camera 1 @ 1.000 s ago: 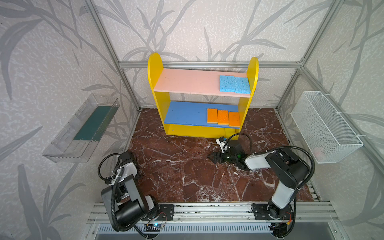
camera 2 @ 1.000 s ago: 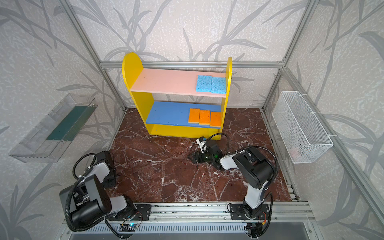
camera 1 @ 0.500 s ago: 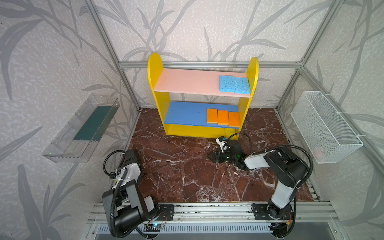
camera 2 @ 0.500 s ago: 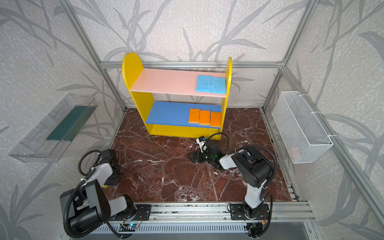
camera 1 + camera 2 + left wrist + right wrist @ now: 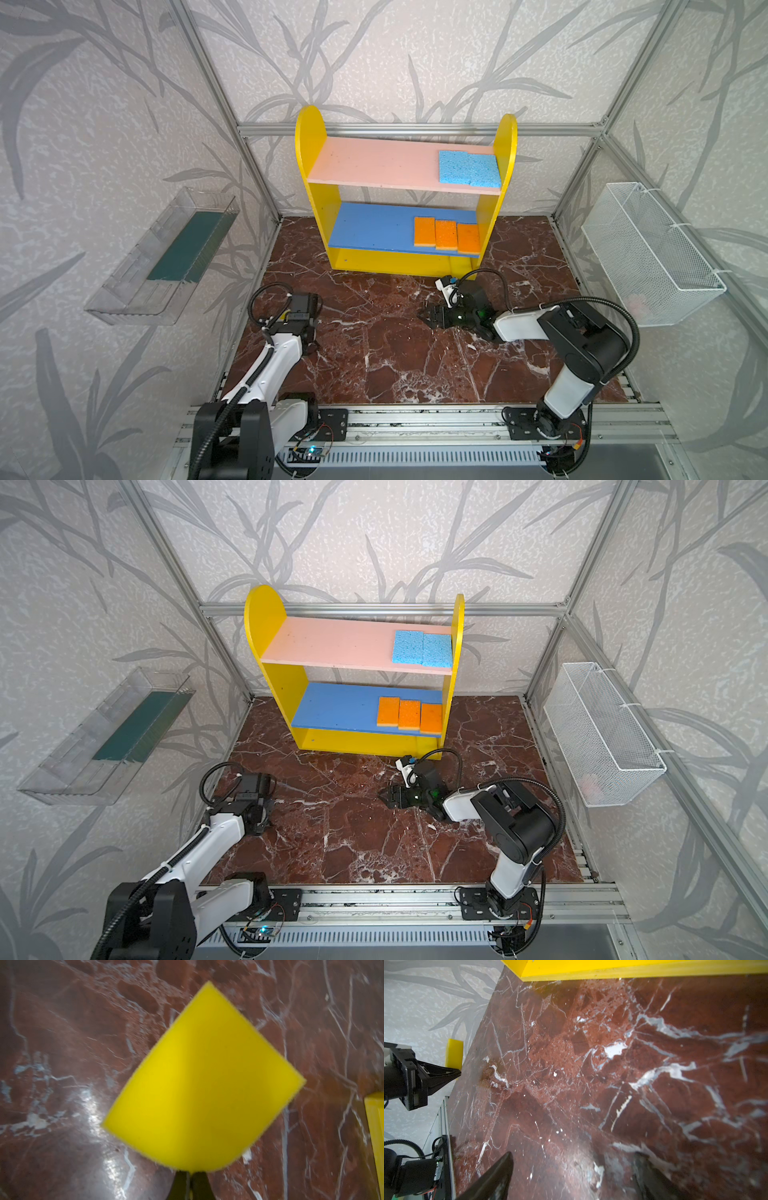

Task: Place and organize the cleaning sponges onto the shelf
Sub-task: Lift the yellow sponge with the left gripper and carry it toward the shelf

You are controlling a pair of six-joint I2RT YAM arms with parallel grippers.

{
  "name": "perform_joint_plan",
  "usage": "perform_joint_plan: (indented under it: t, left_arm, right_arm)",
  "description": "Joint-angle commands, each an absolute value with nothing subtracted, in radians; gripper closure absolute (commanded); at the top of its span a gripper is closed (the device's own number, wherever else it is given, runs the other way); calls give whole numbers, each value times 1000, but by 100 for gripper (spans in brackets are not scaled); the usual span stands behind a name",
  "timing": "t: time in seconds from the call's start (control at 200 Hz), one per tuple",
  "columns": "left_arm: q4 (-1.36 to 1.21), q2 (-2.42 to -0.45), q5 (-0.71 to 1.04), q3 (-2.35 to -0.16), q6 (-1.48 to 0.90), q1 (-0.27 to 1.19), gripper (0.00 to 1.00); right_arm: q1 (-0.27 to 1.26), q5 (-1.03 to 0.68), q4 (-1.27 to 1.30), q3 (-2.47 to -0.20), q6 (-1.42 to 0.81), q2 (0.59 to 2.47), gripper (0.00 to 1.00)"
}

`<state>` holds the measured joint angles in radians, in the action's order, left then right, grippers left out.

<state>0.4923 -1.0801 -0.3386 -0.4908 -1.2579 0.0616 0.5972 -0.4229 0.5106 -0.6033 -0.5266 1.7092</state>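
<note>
Sponge (image 5: 203, 1084), plain yellow, is pinched by a corner in the left gripper (image 5: 190, 1179); the shelf (image 5: 309, 137) stands well apart, ahead and rightward. The right gripper (image 5: 427, 318), nearer it, gapes empty.

Overhead stereo pair, two wrist close-ups

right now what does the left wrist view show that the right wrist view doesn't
Only the left wrist view: the broad flat face of the plain yellow foam sponge, its edge pinched in the shut left gripper. Only the right wrist view: the open right gripper with nothing between its fingers, and the grey leaf-patterned wall. Both: the red-brown marble tabletop and that sponge, which the right wrist view catches small and edge-on at the left gripper's tip.
</note>
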Motion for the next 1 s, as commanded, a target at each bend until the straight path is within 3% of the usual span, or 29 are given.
perform_joint_plan:
  t: [0.0,0.225,0.425,0.57,0.735,0.995]
  left_arm:
    - [505,-1110,-403,-519,-1306,196,100]
    - [525,-1282,-497,-674,-1299,518,100]
    - [486,-1524,-506,-865,-1201,754,100]
    - [389,-1663,-415,-962,-1098,850,100]
    - [311,-1755,-322,-1036,-966,900,100]
    - [233,-1823,-179,-1072,-812,933,100]
  right_arm:
    - [593,-377,264,-541,-535,1679,12]
    - [569,-362,241,-479,-532,1518,12]
    - [447,-413,127,-408,-548,1271,12]
    - [384,-341,-104,-386,-529,994,11]
    - [295,-325,-195,-303,-563,733,9]
    - [198,-414,-155,-285,-586,792,9]
